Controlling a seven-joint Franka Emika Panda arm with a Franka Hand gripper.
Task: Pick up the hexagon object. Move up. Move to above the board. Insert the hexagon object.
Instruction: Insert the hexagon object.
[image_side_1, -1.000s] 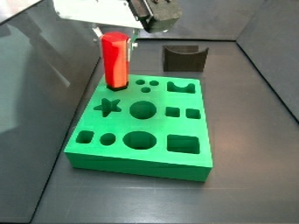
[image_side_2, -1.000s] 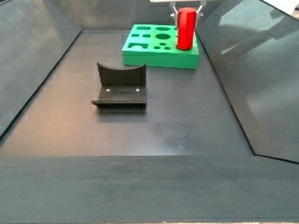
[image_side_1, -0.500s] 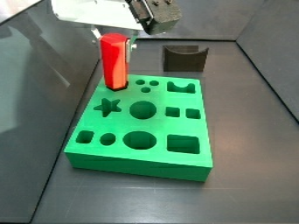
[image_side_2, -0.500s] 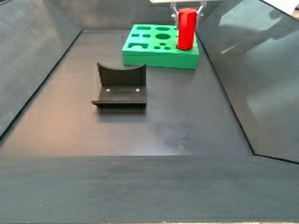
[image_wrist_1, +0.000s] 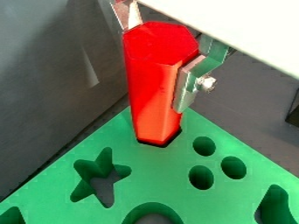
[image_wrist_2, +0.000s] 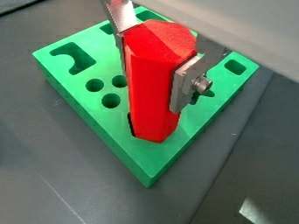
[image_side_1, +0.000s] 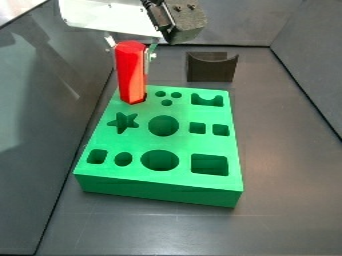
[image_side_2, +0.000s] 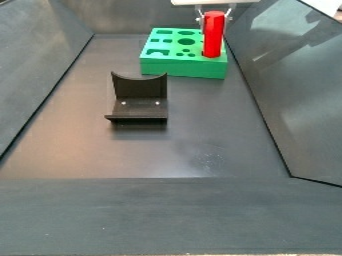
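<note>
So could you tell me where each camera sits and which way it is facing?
Wrist view: just above the gripper, looking down the hexagon object into the board.
Wrist view: same mount, opposite side.
Side view: high, near the board's end, facing the fixture.
Side view: far end, facing across the fixture.
All four show the gripper on the hexagon object.

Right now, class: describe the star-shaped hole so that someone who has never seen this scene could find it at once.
Start at the green board, the largest thing on the dark floor. The hand grips the red hexagon object, standing in a corner hole. The star hole is next along that same edge, and it alone has points; its neighbours are round or square.
</note>
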